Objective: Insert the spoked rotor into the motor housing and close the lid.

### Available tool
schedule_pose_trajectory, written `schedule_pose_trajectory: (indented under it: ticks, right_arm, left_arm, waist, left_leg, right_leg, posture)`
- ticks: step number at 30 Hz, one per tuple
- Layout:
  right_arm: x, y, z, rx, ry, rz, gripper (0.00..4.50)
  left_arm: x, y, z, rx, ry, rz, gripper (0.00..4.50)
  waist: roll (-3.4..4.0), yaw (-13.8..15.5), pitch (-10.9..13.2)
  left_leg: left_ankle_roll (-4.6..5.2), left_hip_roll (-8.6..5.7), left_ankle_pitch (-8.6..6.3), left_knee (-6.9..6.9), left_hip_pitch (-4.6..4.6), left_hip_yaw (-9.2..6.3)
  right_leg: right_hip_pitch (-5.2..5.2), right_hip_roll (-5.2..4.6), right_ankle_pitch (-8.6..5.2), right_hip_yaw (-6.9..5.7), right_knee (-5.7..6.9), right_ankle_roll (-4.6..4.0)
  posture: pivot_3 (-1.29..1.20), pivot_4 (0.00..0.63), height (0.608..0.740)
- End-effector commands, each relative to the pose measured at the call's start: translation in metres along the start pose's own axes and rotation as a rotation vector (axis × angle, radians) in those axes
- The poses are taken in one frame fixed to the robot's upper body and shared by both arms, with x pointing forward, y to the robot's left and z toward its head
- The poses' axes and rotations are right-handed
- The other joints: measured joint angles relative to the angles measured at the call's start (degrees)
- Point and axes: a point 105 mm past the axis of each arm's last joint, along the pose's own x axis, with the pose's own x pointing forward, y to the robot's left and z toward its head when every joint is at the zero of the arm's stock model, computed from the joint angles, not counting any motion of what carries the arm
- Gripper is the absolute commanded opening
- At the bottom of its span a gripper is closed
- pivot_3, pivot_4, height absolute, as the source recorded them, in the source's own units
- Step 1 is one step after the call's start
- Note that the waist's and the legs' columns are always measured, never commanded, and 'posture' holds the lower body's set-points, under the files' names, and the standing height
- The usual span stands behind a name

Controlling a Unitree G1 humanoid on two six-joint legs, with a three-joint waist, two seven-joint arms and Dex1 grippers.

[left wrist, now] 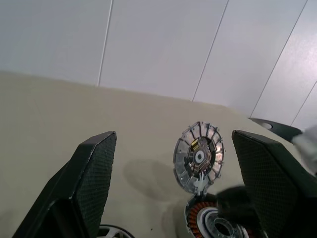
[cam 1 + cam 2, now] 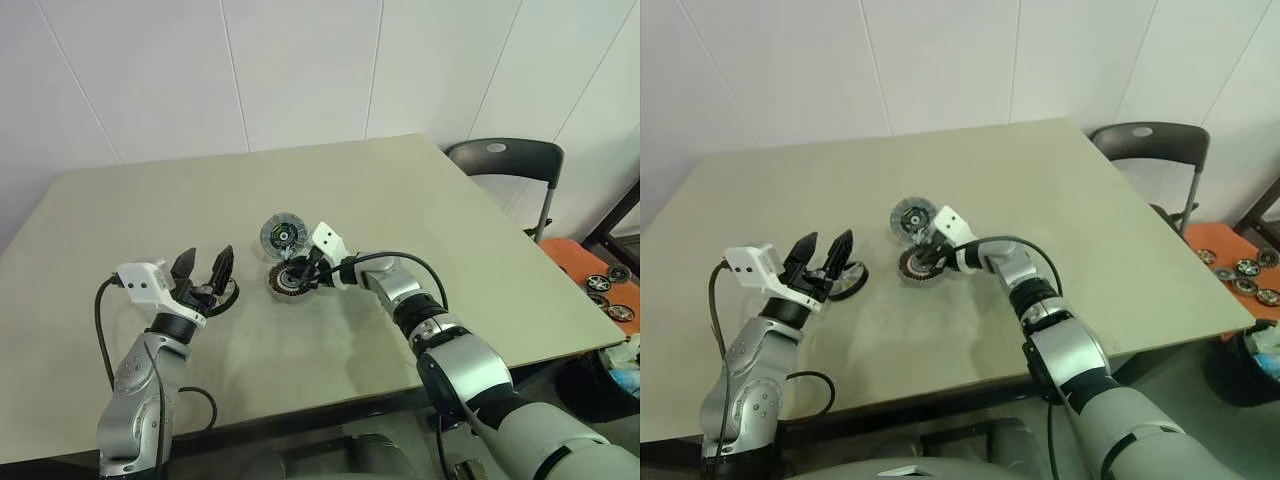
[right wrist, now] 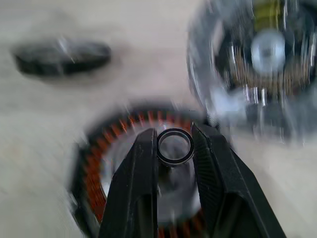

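The left claw [image 2: 205,270] stands wide above the spoked rotor [image 2: 847,283] on the tabletop [image 2: 420,200]. At its three o'clock, the right claw [image 3: 174,144] pinches a small ring over the motor housing [image 2: 290,281]; centring matters before release. The lid [image 2: 283,234] waits just beyond.

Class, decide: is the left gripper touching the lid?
Apart. The left eye view shows bare table between the open left gripper and the lid; in the left wrist view the lid lies beyond its fingers.
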Motion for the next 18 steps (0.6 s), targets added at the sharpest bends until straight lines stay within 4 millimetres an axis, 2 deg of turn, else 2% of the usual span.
schedule_pose_trajectory:
  ticks: [1, 12, 18]
  right_arm:
    - [-0.001, -0.010, 0.022, -0.046, -0.054, -0.036, 0.68]
    - [-0.001, -0.007, 0.025, -0.053, -0.071, -0.021, 0.68]
    - [0.001, 0.006, 0.042, -0.077, -0.121, 0.080, 0.68]
  left_arm:
    - [-0.002, -0.004, 0.014, 0.016, -0.051, -0.015, 3.99]
    - [0.002, -0.007, 0.010, 0.004, -0.040, -0.030, 3.99]
    - [0.003, -0.006, 0.009, 0.001, -0.036, -0.033, 3.99]
  waist:
    - [0.01, -0.09, 0.01]
    - [0.01, -0.06, 0.00]
    - [0.01, -0.11, 0.01]
  left_leg:
    - [0.00, 0.00, 0.00, 0.00, 0.00, 0.00]
    - [0.00, 0.02, 0.00, 0.02, 0.02, 0.00]
    - [0.00, 0.02, 0.00, 0.02, 0.02, 0.00]
  right_leg:
    - [0.00, 0.01, -0.01, 0.00, 0.01, 0.01]
    - [0.01, 0.03, -0.05, 0.00, 0.03, 0.09]
    - [0.01, 0.04, 0.01, 0.00, 0.05, 0.13]
  posture:
    - [0.00, 0.000, 0.740]
    - [0.00, 0.000, 0.740]
    - [0.00, 0.000, 0.740]
